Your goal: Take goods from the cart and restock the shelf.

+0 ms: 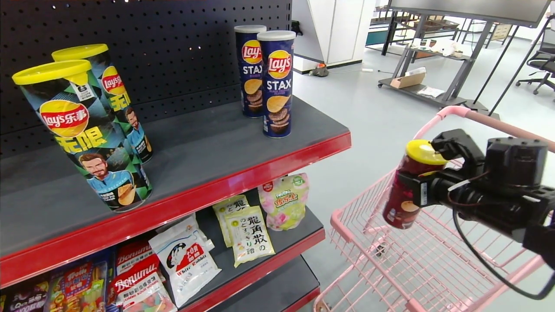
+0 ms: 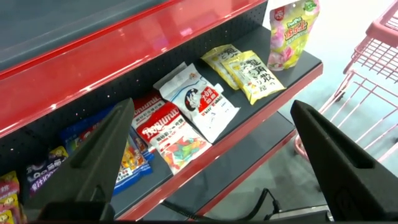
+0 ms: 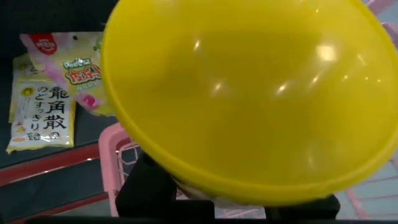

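Note:
My right gripper [image 1: 427, 167] is shut on a dark red chip can [image 1: 401, 203] with a yellow lid [image 1: 425, 152], held above the front of the pink cart [image 1: 390, 264]. The can's yellow lid [image 3: 249, 99] sits close in front of the right wrist camera. On the upper shelf [image 1: 208, 160] stand two blue chip cans [image 1: 269, 78] at the right end and two green-black cans with yellow lids [image 1: 86, 130] at the left. My left gripper [image 2: 211, 168] is open in front of the snack bags on the lower shelf [image 2: 261, 118], holding nothing.
The lower shelf carries several snack bags [image 1: 186, 255]. The upper shelf has bare room between the two pairs of cans. A metal rack [image 1: 429, 73] and an office chair [image 1: 540, 65] stand far back on the grey floor.

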You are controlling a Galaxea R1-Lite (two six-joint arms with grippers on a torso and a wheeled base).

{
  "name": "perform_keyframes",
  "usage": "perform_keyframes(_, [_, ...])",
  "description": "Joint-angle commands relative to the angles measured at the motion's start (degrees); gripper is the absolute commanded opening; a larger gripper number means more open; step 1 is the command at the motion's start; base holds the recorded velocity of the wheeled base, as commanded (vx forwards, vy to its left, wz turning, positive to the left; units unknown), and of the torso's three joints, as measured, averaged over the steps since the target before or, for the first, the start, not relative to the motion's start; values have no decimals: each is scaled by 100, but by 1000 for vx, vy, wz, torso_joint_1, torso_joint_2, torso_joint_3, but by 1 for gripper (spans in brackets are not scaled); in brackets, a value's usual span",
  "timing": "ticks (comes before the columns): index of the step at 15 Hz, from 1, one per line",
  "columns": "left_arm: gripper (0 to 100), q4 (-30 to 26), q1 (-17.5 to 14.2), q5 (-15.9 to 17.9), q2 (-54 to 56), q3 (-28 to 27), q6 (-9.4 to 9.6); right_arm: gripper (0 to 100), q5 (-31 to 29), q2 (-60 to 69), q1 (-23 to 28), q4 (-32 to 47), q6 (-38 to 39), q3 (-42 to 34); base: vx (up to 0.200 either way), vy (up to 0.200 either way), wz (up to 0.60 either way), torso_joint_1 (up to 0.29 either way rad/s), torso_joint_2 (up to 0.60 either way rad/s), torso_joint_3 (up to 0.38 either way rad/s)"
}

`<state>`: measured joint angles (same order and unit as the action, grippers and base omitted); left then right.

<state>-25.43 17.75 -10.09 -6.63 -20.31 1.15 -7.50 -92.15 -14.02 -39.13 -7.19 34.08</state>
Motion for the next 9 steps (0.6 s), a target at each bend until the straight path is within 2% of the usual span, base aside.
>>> perform_keyframes(1, [100, -6, 0, -1, -14, 1, 0, 0, -217, 1630, -136, 1654, -230, 986, 0, 0, 0, 0, 0, 0])
perform_keyframes(4, [100, -15, 0, -28, -75, -78, 52, 0, -279, 2579, -268, 2744, -125, 1144, 0, 0, 0, 0, 0, 0])
perform_keyframes(7, [100, -41, 0, -28, -409, -254, 52, 0, -358, 3845, -277, 4572, -125, 1048, 0, 0, 0, 0, 0, 0])
perform_keyframes(9, [100, -32, 0, -28, -576, -316, 52, 0, -393, 4434, -233, 5012, -125, 740, 0, 0, 0, 0, 0, 0])
